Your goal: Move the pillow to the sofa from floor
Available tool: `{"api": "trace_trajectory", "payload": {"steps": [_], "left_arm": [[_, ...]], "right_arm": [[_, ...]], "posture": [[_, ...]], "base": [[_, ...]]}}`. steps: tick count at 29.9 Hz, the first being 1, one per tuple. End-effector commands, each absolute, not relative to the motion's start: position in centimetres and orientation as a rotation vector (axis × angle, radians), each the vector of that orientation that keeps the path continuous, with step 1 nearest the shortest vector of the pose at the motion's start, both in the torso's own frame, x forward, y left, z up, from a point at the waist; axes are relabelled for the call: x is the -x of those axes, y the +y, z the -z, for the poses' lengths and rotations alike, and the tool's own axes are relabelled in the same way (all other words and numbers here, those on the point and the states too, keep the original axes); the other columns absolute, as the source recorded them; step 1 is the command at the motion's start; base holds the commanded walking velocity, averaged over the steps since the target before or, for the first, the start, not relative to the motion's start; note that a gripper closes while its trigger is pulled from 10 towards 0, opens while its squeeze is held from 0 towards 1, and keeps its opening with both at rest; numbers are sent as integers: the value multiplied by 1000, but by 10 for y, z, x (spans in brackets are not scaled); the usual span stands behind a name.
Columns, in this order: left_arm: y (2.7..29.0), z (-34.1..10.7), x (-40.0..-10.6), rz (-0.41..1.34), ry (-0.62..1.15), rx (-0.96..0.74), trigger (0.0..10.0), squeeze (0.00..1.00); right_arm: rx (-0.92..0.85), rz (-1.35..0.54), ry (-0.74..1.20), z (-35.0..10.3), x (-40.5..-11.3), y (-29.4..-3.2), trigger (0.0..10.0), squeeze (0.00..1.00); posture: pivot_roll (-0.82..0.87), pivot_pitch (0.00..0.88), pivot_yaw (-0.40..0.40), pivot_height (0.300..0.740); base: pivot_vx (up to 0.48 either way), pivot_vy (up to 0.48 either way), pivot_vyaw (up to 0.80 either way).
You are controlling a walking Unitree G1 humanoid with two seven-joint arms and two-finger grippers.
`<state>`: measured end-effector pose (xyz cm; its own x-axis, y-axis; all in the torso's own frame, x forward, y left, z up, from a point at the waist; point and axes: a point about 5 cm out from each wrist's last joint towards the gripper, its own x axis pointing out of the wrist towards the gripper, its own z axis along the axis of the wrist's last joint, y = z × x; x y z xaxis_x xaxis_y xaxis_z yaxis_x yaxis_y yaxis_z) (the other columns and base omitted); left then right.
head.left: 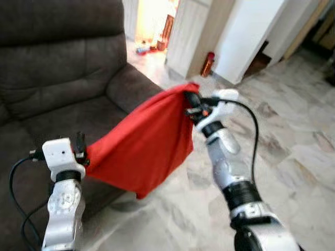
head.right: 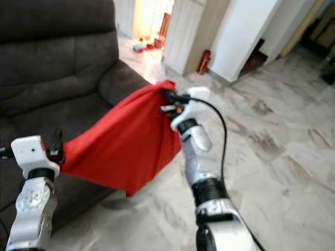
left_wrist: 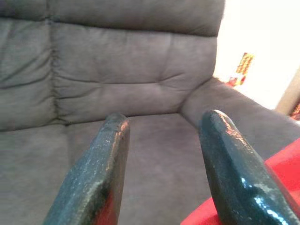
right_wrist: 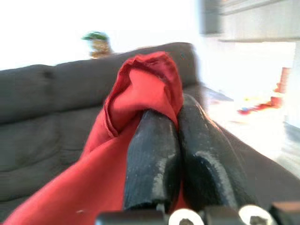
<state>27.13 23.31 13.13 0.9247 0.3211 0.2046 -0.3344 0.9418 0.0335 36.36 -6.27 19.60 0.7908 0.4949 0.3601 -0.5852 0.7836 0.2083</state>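
The red pillow (head.left: 141, 146) hangs stretched between my two grippers, over the front edge of the dark grey sofa (head.left: 52, 78) and the marble floor. My right gripper (head.left: 189, 99) is shut on its upper right corner; the right wrist view has red fabric (right_wrist: 140, 84) bunched over the closed fingers (right_wrist: 150, 154). My left gripper (head.left: 79, 144) is at the pillow's lower left corner, above the sofa seat. In the left wrist view its fingers (left_wrist: 229, 159) stand apart with the sofa seat between them and red cloth (left_wrist: 281, 168) by their base.
The sofa armrest (head.left: 133, 86) lies just behind the pillow. Marble floor (head.left: 293, 157) spreads out to the right. A pale cabinet (head.left: 191, 31) with a red bottle (head.left: 208, 64) beside it and a white wall stand further back. A bright doorway is at top centre.
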Motion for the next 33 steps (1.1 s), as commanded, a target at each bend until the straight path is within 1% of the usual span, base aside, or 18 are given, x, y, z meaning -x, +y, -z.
{"api": "trace_trajectory", "payload": {"steps": [1, 3, 5, 10, 17, 33], "left_arm": [[221, -132, -274, -298, -212, -50, 10000, 0], [219, -131, -275, -291, -207, -47, 10000, 0], [221, -131, -273, -300, -203, -47, 10000, 0], [224, -129, -272, -310, -197, -46, 10000, 0], [222, -131, -275, -304, -201, -43, 10000, 0], [224, -131, -276, -298, -197, -44, 10000, 0]], "right_arm": [[-292, -565, -399, -213, -363, -79, 10000, 0], [-297, -578, -383, -207, -360, -79, 10000, 0], [-302, -555, -382, -204, -357, -83, 10000, 0], [-291, -561, -363, -201, -357, -86, 10000, 0], [-288, -557, -351, -199, -355, -87, 10000, 0], [-286, -542, -328, -191, -354, -89, 10000, 0]], "posture": [[276, 17, -220, 740], [283, 17, -222, 740], [278, 19, -221, 740], [274, 19, -219, 740], [277, 4, -213, 740], [288, 0, -207, 740]], "base": [[0, 0, 0], [0, 0, 0], [0, 0, 750], [0, 0, 750], [0, 0, 750], [0, 0, 748]]}}
